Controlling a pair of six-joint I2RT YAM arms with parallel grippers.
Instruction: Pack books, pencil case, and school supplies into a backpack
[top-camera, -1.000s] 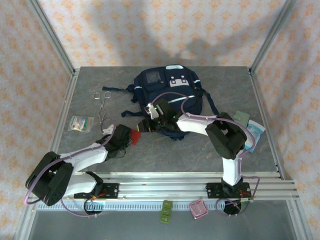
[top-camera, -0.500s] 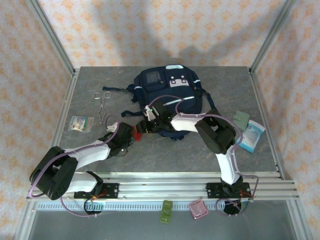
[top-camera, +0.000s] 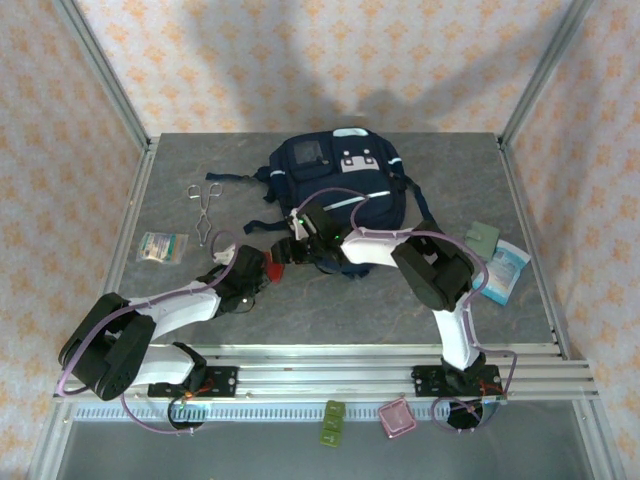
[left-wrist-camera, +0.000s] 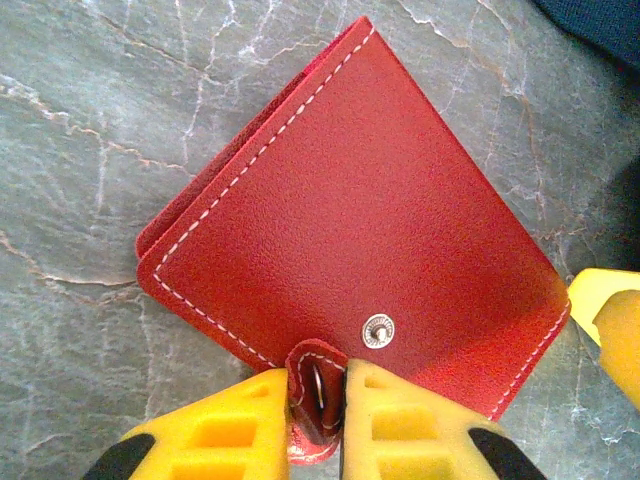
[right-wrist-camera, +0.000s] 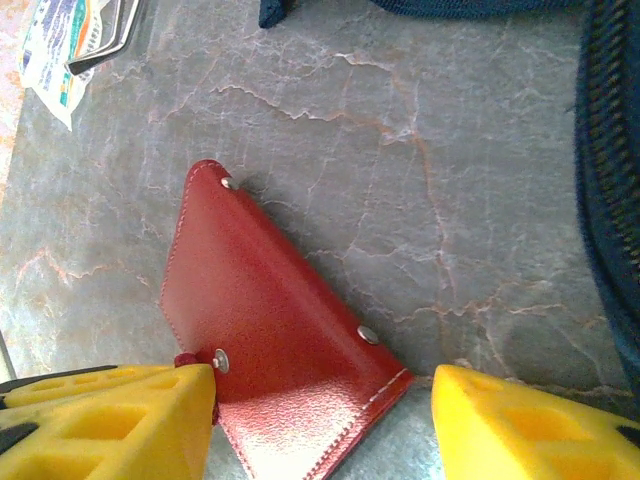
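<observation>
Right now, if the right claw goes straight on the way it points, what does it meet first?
The right claw would most likely meet the red square item first, which sits just ahead between its open jaws; depth is unclear.

The wallet (left-wrist-camera: 350, 250) is bright red and grained, with white stitching along its edges and a silver snap. The left fingers (left-wrist-camera: 235, 425) and right fingers (right-wrist-camera: 530, 425) are yellow. The backpack (top-camera: 385, 190) is navy with white-grey stripes and a grey front panel. The table (top-camera: 400, 295) is grey, stone-patterned, with pale and rusty veins. The walls (top-camera: 300, 60) are cream with an orange floral repeat. The arms (top-camera: 185, 303) are white with black joints. One packet (top-camera: 162, 246) is white and green, while another (top-camera: 503, 268) is blue and white.
</observation>
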